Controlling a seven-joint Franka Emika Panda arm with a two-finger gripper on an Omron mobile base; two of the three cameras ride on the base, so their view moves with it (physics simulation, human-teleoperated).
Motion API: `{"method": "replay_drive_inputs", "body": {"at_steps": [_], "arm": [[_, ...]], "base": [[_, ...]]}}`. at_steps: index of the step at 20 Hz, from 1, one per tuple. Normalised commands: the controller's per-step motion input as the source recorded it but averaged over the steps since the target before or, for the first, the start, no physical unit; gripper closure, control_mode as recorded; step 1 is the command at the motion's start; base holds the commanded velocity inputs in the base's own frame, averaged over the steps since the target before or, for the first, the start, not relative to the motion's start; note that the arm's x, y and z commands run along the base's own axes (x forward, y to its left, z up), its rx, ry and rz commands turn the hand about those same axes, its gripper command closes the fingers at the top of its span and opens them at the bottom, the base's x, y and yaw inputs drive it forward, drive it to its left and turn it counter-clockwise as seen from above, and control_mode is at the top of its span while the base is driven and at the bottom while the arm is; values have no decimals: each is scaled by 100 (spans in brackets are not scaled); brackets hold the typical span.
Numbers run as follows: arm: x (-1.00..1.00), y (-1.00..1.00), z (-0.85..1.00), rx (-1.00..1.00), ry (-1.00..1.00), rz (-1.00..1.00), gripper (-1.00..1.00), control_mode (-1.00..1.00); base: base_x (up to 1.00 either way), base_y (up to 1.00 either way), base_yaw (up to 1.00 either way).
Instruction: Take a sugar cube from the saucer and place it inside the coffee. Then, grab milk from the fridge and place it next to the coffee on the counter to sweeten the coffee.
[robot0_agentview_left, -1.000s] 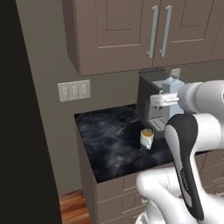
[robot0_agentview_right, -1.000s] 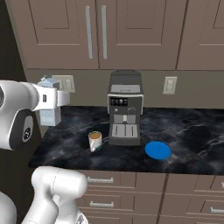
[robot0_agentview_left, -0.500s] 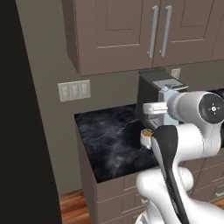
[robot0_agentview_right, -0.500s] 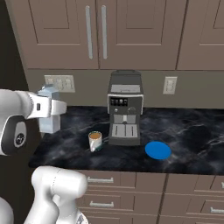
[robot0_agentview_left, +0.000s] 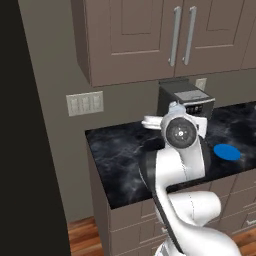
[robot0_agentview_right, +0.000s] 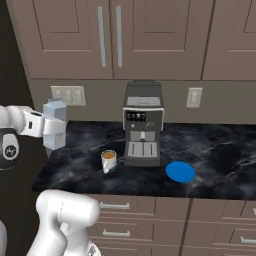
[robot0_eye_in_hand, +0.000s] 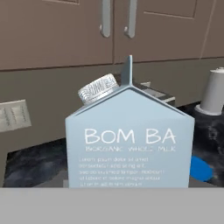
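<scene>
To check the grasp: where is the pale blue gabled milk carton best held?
Grip the pale blue milk carton on its flat, parallel side walls below the gable, coming from the side; the sloped top and round cap give no firm faces.

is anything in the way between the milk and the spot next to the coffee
Nothing visible blocks it. The milk is held in the hand above the left end of the counter, and the black worktop between it and the coffee is bare. The coffee machine stands on the mug's far side.
</scene>
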Motion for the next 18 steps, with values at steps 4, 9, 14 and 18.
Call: {"method": "replay_drive_inputs", "body": {"at_steps": [4,9,14,18], "arm": [[38,10,-45,0,-12,-23,100,-100],[22,8,-37,0,-2,-21,100,-100],[17,17,-26,0,0,-23,100,-100],[11,26,-23,0,0,-23,100,-100]], "base": [[0,0,0],[0,0,0],[0,0,0],[0,0,0]]}}
